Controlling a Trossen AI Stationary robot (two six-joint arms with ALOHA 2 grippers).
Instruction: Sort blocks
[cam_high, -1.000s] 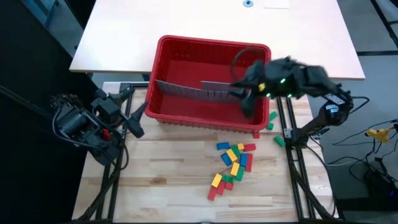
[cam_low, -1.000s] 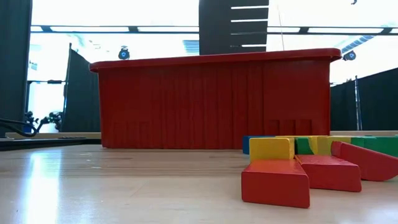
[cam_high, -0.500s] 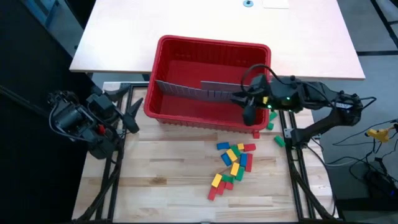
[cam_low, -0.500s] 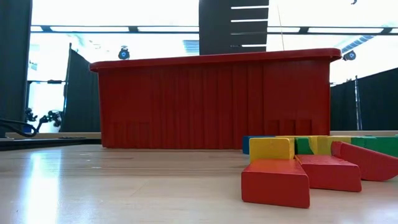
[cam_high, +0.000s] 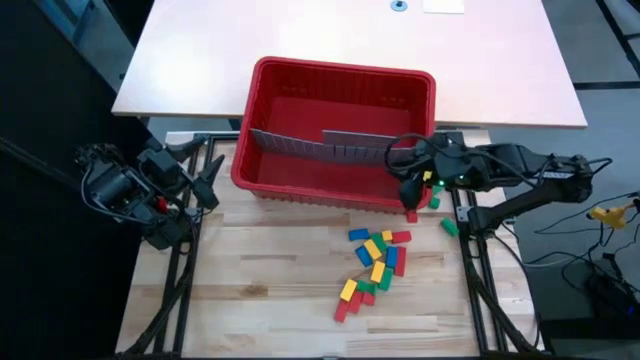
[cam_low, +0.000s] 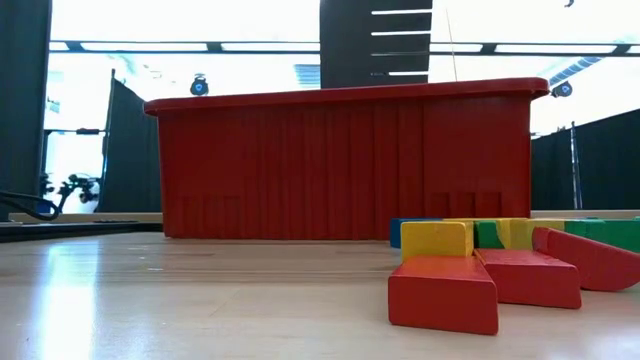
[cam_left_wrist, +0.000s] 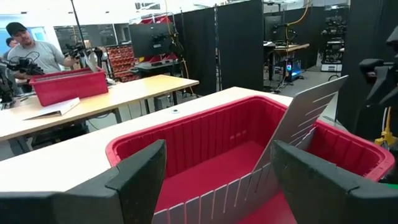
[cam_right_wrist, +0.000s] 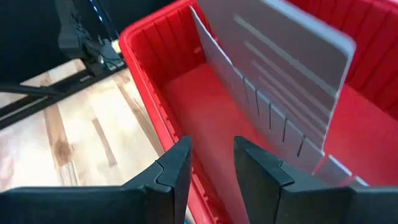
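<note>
Several red, green, blue and yellow blocks (cam_high: 375, 262) lie in a loose heap on the wooden table in front of the red bin (cam_high: 300, 95); a few more (cam_high: 446, 227) lie by the bin's near right corner. In the low view red blocks (cam_low: 445, 292) and a yellow one (cam_low: 436, 238) lie close up. My right gripper (cam_high: 408, 192) hangs at the bin's near right corner, open by a narrow gap (cam_right_wrist: 212, 168), with the bin's near wall (cam_right_wrist: 155, 81) showing ahead. My left gripper (cam_high: 208, 180) waits wide open (cam_left_wrist: 217, 180) left of the bin.
Grey slotted panels (cam_high: 320, 147) lean inside the bin, one slanting up (cam_left_wrist: 298, 124). Bare wood lies left of the block heap (cam_high: 260, 270). Black frame rails (cam_high: 480, 270) run along both table sides. A second pale table (cam_high: 350, 30) stands behind.
My right gripper has moved from above the bin's right part toward the table's near edge and down, ending low at the bin's near right corner, its arm now stretched out flatter. The blocks have not moved.
</note>
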